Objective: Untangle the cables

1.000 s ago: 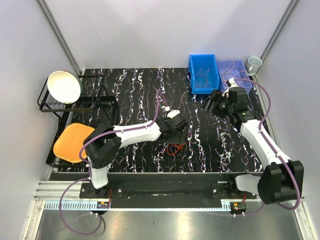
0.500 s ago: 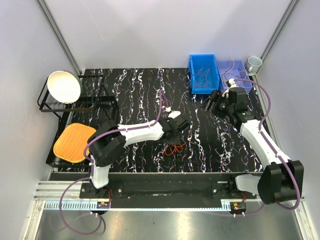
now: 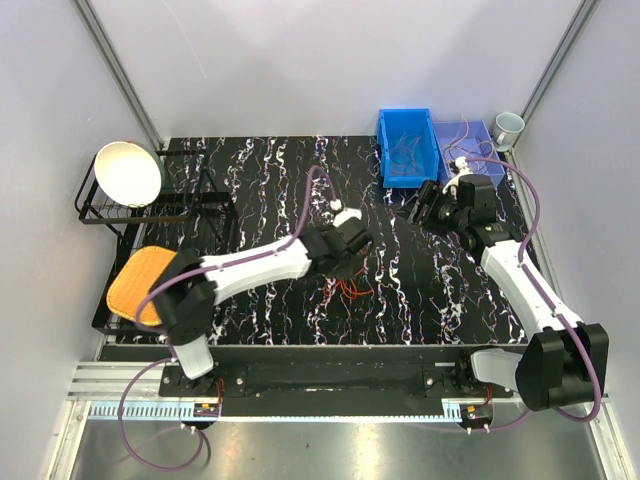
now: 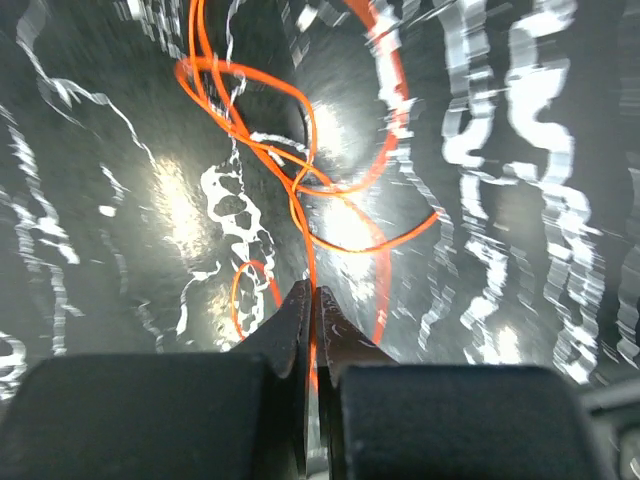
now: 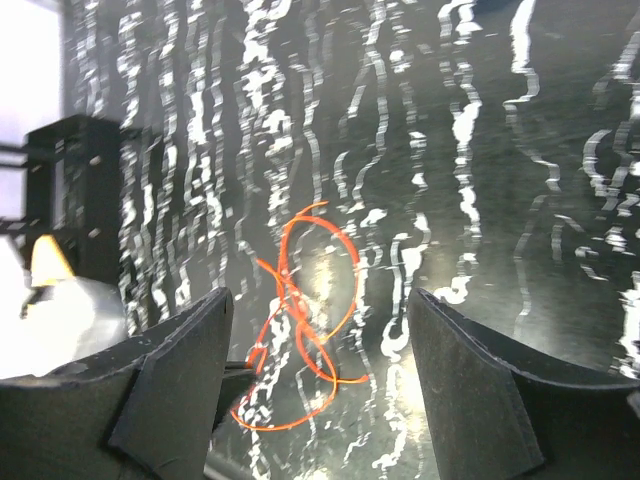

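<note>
Left arm is stretched from its near-left base diagonally to the middle of the black marbled table (image 3: 260,180), forearm low, wrist tipped down. Left gripper (image 4: 312,296) is seen pressed together, an orange strand of the cables (image 4: 300,185) pinched in the seam between the tips. The rest of the orange tangle is spread in loose loops on the table just ahead of the fingers. In the top view the cables (image 3: 350,289) are found near the table's near edge, centre, under the left gripper (image 3: 348,262).

Right arm is extended up the right side, wrist bent leftward near the blue bin (image 3: 405,148). Right gripper (image 3: 425,208) is held off the table, well apart from the tangle. Its fingers are spread wide, nothing between them. In its wrist view the cables (image 5: 292,300) are framed by the right gripper (image 5: 320,296).
</note>
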Robot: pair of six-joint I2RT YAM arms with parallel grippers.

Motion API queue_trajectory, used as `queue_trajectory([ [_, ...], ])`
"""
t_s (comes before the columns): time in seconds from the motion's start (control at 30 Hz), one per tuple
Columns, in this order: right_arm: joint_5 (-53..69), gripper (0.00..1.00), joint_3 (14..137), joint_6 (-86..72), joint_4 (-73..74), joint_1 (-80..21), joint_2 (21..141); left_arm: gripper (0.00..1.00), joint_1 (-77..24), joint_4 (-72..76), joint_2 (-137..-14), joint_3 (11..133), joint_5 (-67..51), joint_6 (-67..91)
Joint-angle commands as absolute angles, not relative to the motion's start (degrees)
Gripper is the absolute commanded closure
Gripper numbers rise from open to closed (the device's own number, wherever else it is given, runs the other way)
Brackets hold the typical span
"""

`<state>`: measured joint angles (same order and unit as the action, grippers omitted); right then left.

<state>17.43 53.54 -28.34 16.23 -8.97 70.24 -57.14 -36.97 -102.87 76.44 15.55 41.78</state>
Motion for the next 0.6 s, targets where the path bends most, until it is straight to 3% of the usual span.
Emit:
queue_trajectory([
  [0.0,27.1,0.24,54.5,-29.3,13.5,-9.0,68.4,1.0,-56.7,-36.6,-92.6,78.6,16.3,34.5],
  [0.57,35.5,0.23,49.3,-36.6,6.9,-16.5,67.7,1.0,-55.0,-37.3,-80.9,75.1,13.0,28.9],
])
